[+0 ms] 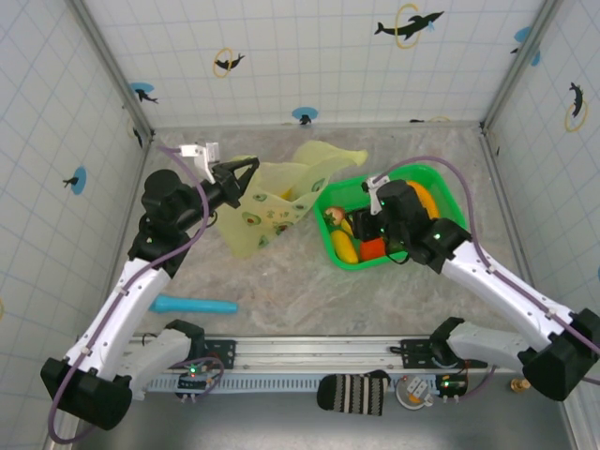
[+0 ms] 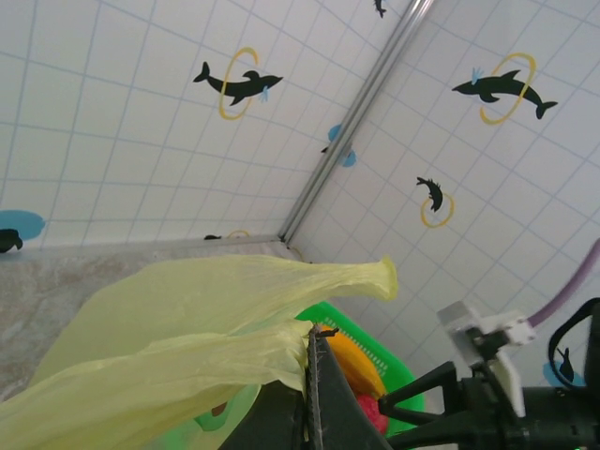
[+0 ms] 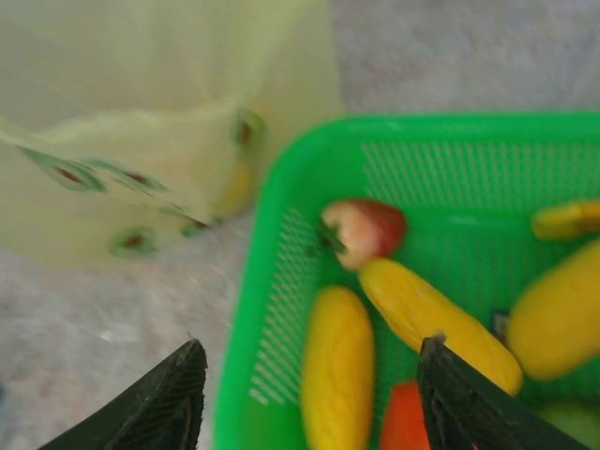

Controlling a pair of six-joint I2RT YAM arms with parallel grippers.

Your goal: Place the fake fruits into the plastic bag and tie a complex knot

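I have the left fingers (image 2: 319, 403) pressed together on a bunched edge of the plastic bag (image 2: 187, 319), and they hold it lifted off the desk (image 1: 281, 281) so that the thin yellow-green film hangs down from them. From the overhead camera the bag (image 1: 272, 202) sits to the left of the green tray (image 1: 431, 173), just beside its far-left corner. I can't tell from any camera how wide its mouth gapes.

The right fingers (image 3: 173, 403) stand apart with nothing between them, poised over the left end of the tray. The fake fruits (image 3: 375, 309) lie inside the tray: a long yellow piece (image 3: 337, 366) directly under the fingers, a second yellow piece (image 3: 436, 319) slanting beside it, a small red-and-pale one (image 3: 366, 230) at the back, and an orange-red piece (image 3: 405, 422) at the lower edge of the wrist view. That picture is blurred, so I can't name each piece more exactly.

I judge this to be the loading step, with the right arm lining up a pick. For the next move I would lower the fingers around the near yellow piece, close on it, lift it clear of the tray wall, and carry it left to the bag. The film looks limp, so I'd watch that the mouth is open before releasing.
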